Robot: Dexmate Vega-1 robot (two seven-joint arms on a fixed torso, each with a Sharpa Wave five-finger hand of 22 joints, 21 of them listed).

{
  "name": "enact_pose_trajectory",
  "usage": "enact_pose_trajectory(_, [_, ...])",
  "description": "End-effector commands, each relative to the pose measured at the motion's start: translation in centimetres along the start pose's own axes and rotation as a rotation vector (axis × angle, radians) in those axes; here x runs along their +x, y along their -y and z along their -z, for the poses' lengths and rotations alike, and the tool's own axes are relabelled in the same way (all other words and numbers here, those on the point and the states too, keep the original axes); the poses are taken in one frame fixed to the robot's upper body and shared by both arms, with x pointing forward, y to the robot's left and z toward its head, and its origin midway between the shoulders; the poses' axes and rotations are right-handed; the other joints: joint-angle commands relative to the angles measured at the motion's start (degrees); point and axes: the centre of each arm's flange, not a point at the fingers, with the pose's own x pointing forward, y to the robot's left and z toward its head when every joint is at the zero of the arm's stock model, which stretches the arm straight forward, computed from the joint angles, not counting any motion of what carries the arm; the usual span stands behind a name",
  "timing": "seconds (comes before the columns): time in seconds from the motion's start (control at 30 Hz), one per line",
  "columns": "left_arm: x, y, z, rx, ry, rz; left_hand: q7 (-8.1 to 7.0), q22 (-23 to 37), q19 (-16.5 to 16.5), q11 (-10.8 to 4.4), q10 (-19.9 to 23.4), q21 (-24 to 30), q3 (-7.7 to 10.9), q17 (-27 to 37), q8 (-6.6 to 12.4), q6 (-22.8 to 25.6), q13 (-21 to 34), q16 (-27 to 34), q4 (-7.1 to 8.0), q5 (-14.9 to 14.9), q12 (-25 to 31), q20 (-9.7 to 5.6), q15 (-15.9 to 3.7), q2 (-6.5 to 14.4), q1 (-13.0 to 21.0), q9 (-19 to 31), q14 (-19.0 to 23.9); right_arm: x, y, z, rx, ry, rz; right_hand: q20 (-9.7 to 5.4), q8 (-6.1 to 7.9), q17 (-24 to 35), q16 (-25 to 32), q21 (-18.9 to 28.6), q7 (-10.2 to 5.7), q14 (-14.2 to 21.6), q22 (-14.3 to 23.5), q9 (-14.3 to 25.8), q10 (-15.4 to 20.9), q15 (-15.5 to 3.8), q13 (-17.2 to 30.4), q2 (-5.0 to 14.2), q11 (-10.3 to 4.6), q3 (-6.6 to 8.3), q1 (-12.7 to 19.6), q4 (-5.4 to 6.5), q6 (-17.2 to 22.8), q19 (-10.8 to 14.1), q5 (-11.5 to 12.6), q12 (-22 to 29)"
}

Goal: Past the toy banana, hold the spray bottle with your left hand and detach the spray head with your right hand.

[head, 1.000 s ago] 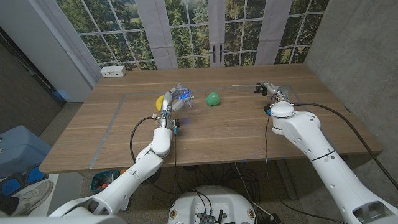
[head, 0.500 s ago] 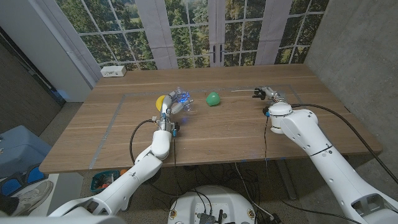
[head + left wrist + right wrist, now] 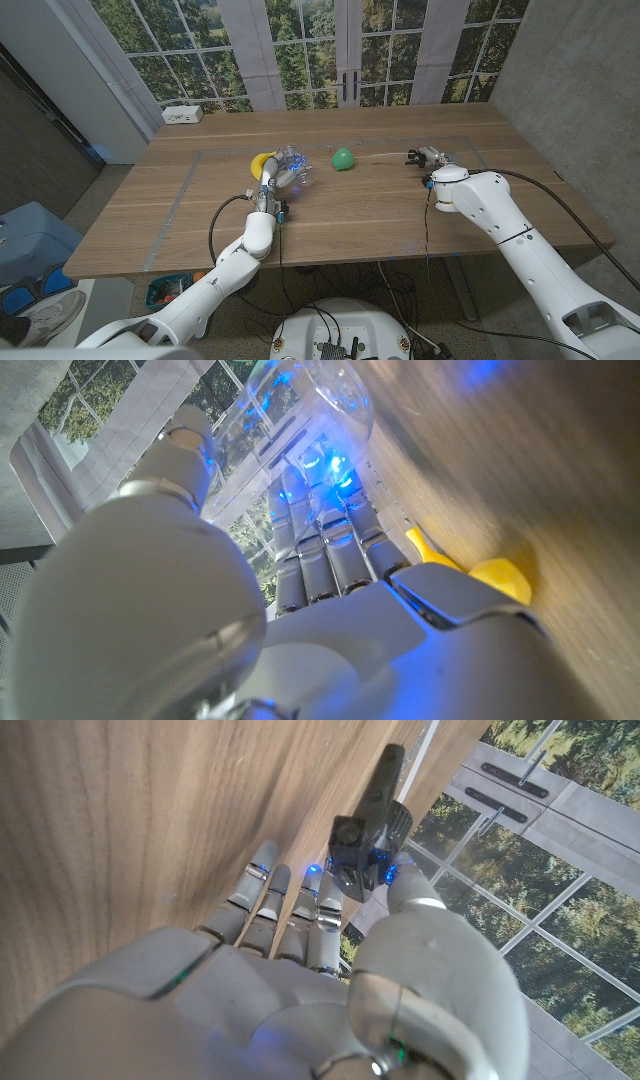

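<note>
My left hand (image 3: pixel 279 176) grips the clear spray bottle (image 3: pixel 296 161), which glows blue from the hand's lights, just right of the yellow toy banana (image 3: pixel 261 162). In the left wrist view the bottle (image 3: pixel 312 400) sits beyond my fingers (image 3: pixel 325 550), with the banana (image 3: pixel 488 571) beside them. The spray head is off the bottle. My right hand (image 3: pixel 436 160) holds the black spray head (image 3: pixel 414 157) at the table's right side. In the right wrist view the spray head (image 3: pixel 367 838) is pinched between thumb and fingers (image 3: pixel 262 900) above the wood.
A green ball (image 3: pixel 343 158) lies between the two hands. A white box (image 3: pixel 182 114) sits at the table's back left corner. The table's right edge (image 3: pixel 560 190) is close to my right arm.
Both hands have moved down. The left hand has brought the bottle lower beside the banana, and the right hand has lowered the spray head.
</note>
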Motion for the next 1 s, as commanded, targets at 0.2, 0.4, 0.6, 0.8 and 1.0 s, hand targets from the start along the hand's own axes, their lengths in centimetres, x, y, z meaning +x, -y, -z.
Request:
enact_pose_trajectory(0.2, [0.2, 0.0, 0.2, 0.030, -0.022, 0.014, -8.12, 0.03, -0.65, -12.61, 11.90, -0.40, 4.36, -1.79, -0.97, 10.10, -1.18, -0.42, 4.63, 0.35, -0.93, -5.60, -10.99, 7.69, 10.72, -0.54, 2.84, 1.0, -0.3, 0.0, -0.058, -0.082, -0.046, 1.31, -3.21, 0.25, -0.11, -0.08, 0.93, -1.98, 0.08, -1.02, -2.94, -0.62, -0.10, 2.95, 2.14, 0.74, 5.09, -0.35, -6.25, -1.78, 1.28, -1.45])
enact_pose_trajectory(0.4, [0.3, 0.0, 0.3, 0.054, -0.034, 0.026, -8.40, -0.04, -1.96, -12.91, 10.53, -1.41, 2.99, -4.15, -2.60, 9.16, -1.98, -1.41, 5.44, 0.70, -1.46, -4.95, -10.49, 5.94, 9.31, -1.10, 0.27, 1.1, -0.4, -0.1, -0.094, -0.096, -0.049, 2.43, -7.93, 0.32, -0.52, -0.44, 0.99, -3.66, 0.05, -2.37, -6.12, 1.17, -0.26, 1.15, 4.14, -0.99, 4.37, -0.08, -14.80, -3.47, 1.78, -1.96])
enact_pose_trajectory(0.6, [0.4, 0.0, 0.3, 0.074, -0.058, 0.044, -8.77, -0.18, -5.61, -13.19, 6.52, -3.97, -0.09, -6.68, -5.12, 7.63, -4.31, -1.54, 5.72, 0.68, -3.60, -3.42, -10.20, 2.52, 6.72, -2.03, -4.68, 1.2, -0.5, -0.2, -0.109, -0.103, -0.047, 3.40, -11.68, 0.26, -0.96, -0.82, 1.41, -4.92, 0.04, -3.53, -8.26, 2.36, -0.44, 0.67, 5.40, -2.25, 3.40, 0.21, -20.84, -4.64, 2.02, -1.96])
enact_pose_trajectory(0.8, [0.8, 0.0, 0.2, 0.110, -0.099, 0.079, -9.36, -0.27, -9.65, -13.23, 1.99, -7.32, -3.45, -8.72, -8.90, 4.24, -7.96, -1.29, 6.54, 0.60, -4.93, -1.47, -9.59, 0.84, 3.39, -3.48, -11.22, 1.2, -0.5, -0.5, -0.123, -0.103, -0.042, 4.66, -15.09, 0.15, -1.36, -1.45, 2.38, -5.91, 0.04, -4.70, -10.86, 3.35, -0.70, 0.39, 6.47, -3.26, 2.60, 0.35, -25.80, -6.21, 2.19, -2.09])
enact_pose_trajectory(1.0, [1.1, 0.0, 0.1, 0.135, -0.139, 0.124, -9.95, -0.25, -12.68, -11.66, -7.13, -12.60, -7.65, -12.11, -15.20, -0.56, -14.18, -0.55, 7.02, 0.60, -5.01, 0.43, -8.91, 0.06, -0.51, -5.97, -17.96, 1.2, -0.5, -0.6, -0.129, -0.096, -0.056, 5.47, -17.92, -0.03, -1.90, -1.92, 2.98, -7.01, 0.05, -5.78, -14.36, 4.30, -0.98, -0.02, 7.14, -4.28, 1.59, 0.54, -29.77, -7.11, 2.22, -2.53])
